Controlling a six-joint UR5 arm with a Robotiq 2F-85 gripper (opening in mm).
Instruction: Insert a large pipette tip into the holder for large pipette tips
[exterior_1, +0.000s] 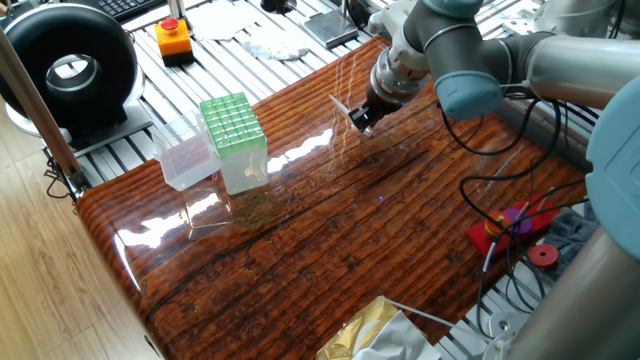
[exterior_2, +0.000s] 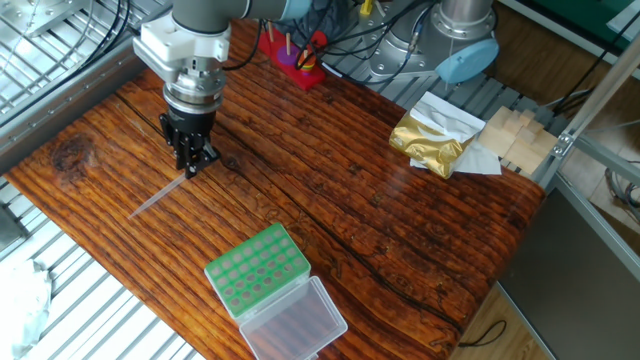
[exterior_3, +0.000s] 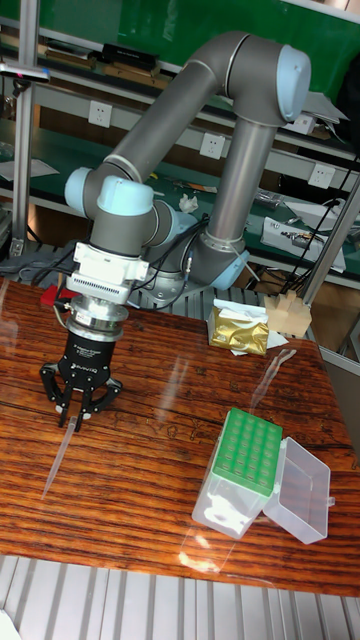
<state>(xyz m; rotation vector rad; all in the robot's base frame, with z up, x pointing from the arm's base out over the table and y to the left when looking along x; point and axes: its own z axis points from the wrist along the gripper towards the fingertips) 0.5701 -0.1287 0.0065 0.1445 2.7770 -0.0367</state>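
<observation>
Pipette tip holder (exterior_3: 248, 458), the clear box with the green grid top, stands near the front of the table (exterior_3: 160, 520) in the tall fixed view, its hinged lid (exterior_3: 300, 492) swung open beside it. Farther back and well apart to the side, the end effector (exterior_3: 73, 418) points down, open around the wide end of the large pipette tip (exterior_3: 56, 456). That slender clear tube lies on the table, pointing away from the fingers. Behind, at the far table edge, sits a gold foil packet (exterior_3: 238, 330).
</observation>
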